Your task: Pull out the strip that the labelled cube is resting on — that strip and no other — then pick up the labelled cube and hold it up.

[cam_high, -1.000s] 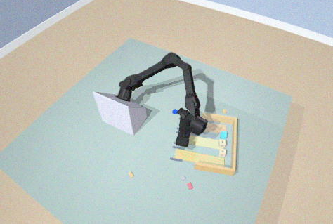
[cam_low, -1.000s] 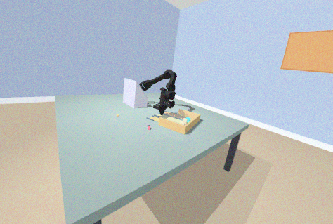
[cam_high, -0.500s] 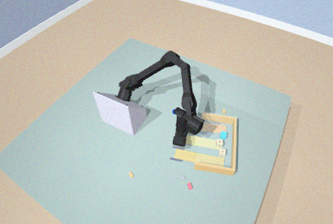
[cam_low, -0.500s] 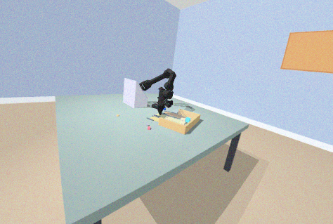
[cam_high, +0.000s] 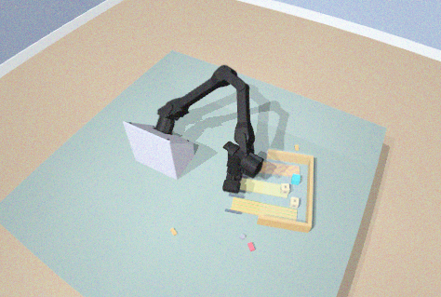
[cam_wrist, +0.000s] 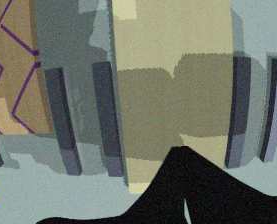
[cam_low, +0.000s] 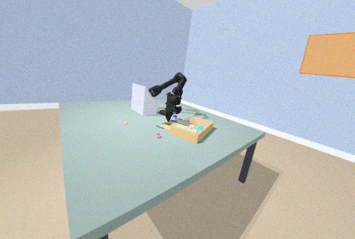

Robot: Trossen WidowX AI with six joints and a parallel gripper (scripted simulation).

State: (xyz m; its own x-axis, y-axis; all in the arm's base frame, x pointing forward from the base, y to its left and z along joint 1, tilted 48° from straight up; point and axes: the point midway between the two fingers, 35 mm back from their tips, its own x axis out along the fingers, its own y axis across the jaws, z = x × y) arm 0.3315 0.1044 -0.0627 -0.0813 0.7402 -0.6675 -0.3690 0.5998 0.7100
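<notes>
Top view: right of centre, an open wooden tray (cam_high: 309, 184) sits on the pale green surface (cam_high: 93, 189), holding three strips side by side. The patterned brown strip (cam_high: 284, 169) has a cyan cube (cam_high: 296, 179) beside it; the pale yellow strip (cam_high: 262, 187) carries a cream cube with a dark mark (cam_high: 285, 188); the light wood strip (cam_high: 262, 209) has a second cream marked cube (cam_high: 294, 201) beside it. At this size I cannot tell which cream cube bears the label. The black arm's pincer (cam_high: 231, 185) presses down at the near end of the pale yellow strip. All three strips reach out of the tray's open side and only the first cream cube rides on a strip, so by my reading the pull is barely started and the lift is still to come.

Exterior view: the arm bends down over the tray near the middle of the frame; details are too small.

Wrist view: the black fingers are pressed together with nothing between them, tips resting over the yellow strip's end.
</notes>
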